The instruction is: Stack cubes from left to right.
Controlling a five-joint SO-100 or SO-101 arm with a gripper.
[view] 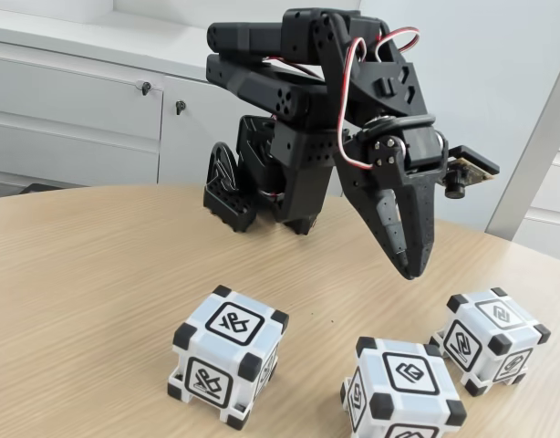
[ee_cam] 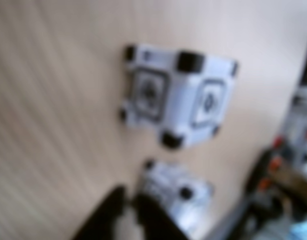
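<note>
Right, the claw (view: 409,265) hangs in the air above the counter (view: 88,274), its two fingers nearly together at the tips and gripping nothing, so by my reading the stack is not yet begun and the approach to a first cube is the step in hand. In the fixed view all three cubes sit apart on the wood: the left cube (view: 227,367) at about seven o'clock from the claw, the middle cube (view: 400,391) almost straight down at six, the right cube (view: 491,339) at four. Next, I reckon, the fingers must spread wide, drop over one cube and square up to its faces. The middle cube is cut off by the bottom edge. The wrist view is badly blurred: one cube (ee_cam: 179,96) shows at centre, another (ee_cam: 176,192) at six o'clock beside dark fingertips (ee_cam: 106,210), glyphs unreadable.
</note>
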